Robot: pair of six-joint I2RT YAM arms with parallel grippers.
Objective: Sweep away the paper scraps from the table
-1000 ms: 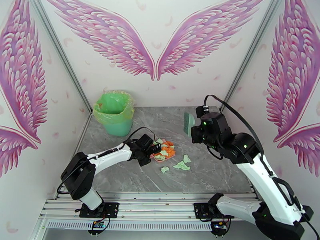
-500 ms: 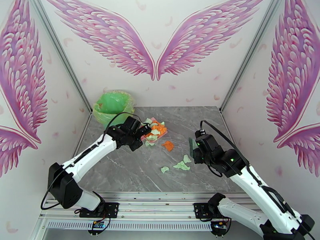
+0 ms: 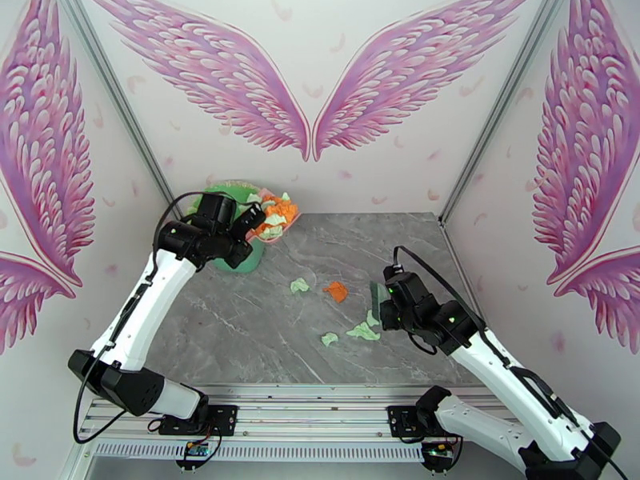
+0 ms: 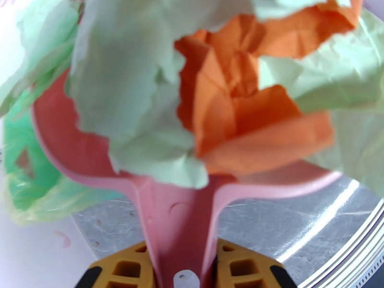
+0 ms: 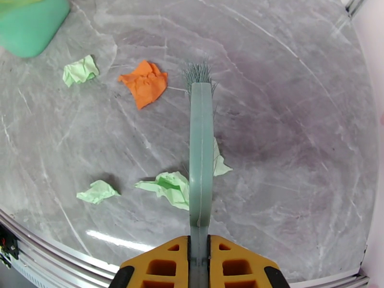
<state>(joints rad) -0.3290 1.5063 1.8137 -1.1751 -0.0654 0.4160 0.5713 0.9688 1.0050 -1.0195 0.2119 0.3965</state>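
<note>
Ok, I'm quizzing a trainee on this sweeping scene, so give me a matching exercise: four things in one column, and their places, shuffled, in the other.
Things
1. pink dustpan
2. green brush
3. orange scrap
4. green bin

Places
A. lying loose on the table
B. standing at the table's far left corner
C. held in the right gripper
D. held raised in the left gripper, loaded with paper scraps

Pairs: 1-D, 2-C, 3-A, 4-B

The grey marble table [image 5: 288,116] bears a green bin [image 5: 29,22] — and loose paper scraps [image 5: 143,82].
</note>
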